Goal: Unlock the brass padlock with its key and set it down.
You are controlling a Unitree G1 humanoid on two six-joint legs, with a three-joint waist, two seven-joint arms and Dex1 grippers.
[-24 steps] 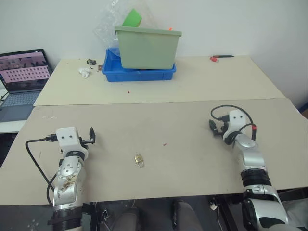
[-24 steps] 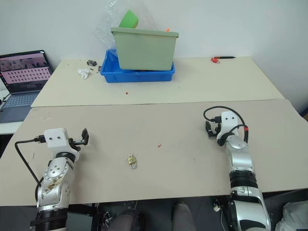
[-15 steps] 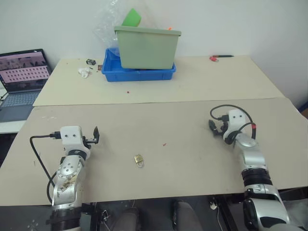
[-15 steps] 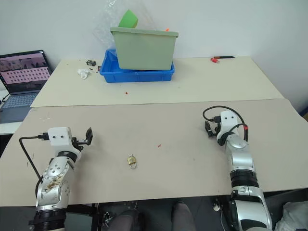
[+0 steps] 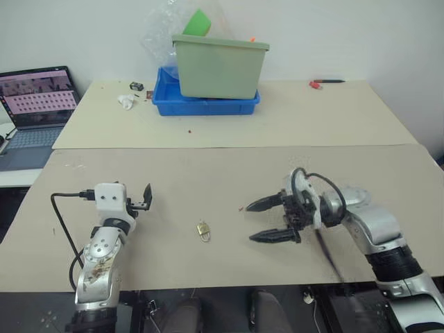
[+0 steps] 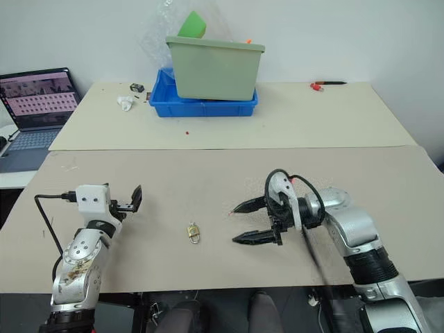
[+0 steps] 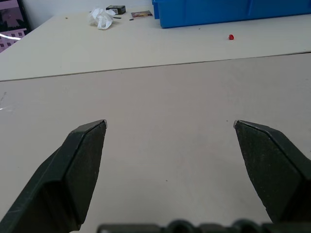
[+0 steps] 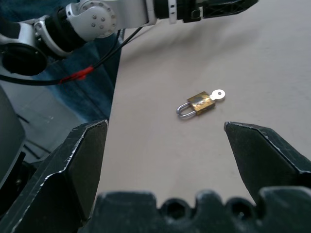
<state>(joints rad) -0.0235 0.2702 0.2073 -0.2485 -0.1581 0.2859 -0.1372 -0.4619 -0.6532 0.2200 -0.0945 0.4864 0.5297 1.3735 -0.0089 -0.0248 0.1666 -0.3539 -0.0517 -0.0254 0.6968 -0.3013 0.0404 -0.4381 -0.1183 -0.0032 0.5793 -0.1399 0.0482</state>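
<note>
Brass padlock (image 8: 198, 105) (key (image 8: 217, 94) inserted) on table (image 5: 208, 173), both grippers' fingers spread wide, right gripper (image 5: 262, 220) aimed at it.

The two head views look forward and down over the table (image 5: 222, 173) from above its near edge, nearly alike (one slightly offset sideways). The left wrist view sits low, close to the tabletop, facing level toward the blue tray (image 7: 228, 10) at the far side. The right wrist view looks down across at the brass padlock (image 8: 199, 103), which both head views share.
</note>
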